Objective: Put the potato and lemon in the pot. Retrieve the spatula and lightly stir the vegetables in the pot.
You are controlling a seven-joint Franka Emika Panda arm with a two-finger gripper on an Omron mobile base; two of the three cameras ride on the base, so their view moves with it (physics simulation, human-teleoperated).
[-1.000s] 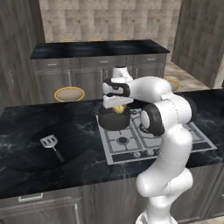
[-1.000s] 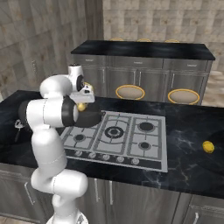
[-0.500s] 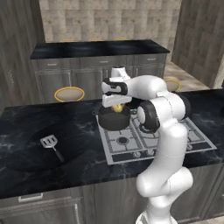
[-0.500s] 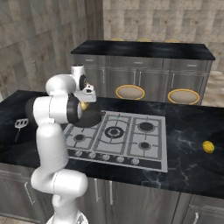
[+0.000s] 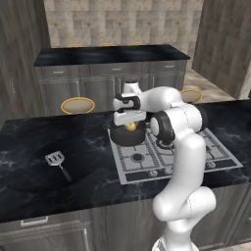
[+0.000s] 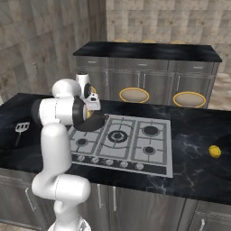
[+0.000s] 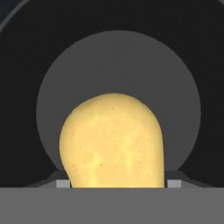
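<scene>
My gripper (image 5: 130, 123) hangs just over the dark pot (image 5: 122, 139) on the stove's rear left burner, shut on the yellow potato (image 5: 130, 127). In the hand view the potato (image 7: 113, 142) fills the space between my fingertips (image 7: 62, 183), with the pot's grey floor (image 7: 118, 65) straight below. In the right base view the pot (image 6: 94, 122) sits partly behind my arm. The lemon (image 6: 215, 151) lies on the black counter far to the right of the stove. The spatula (image 5: 55, 158) lies flat on the counter to the left, and its silvery head (image 6: 21, 127) shows past my arm.
The silver stove top (image 5: 196, 159) has several burners and a row of knobs along its front edge. Behind the island (image 6: 194, 167) stand round yellow stools (image 6: 134, 94) and a second dark counter (image 6: 149, 50) with cabinets.
The hand with the potato has stayed over the pot, sinking only slightly; the arm's elbow has shifted a little. Lemon and spatula have not moved.
</scene>
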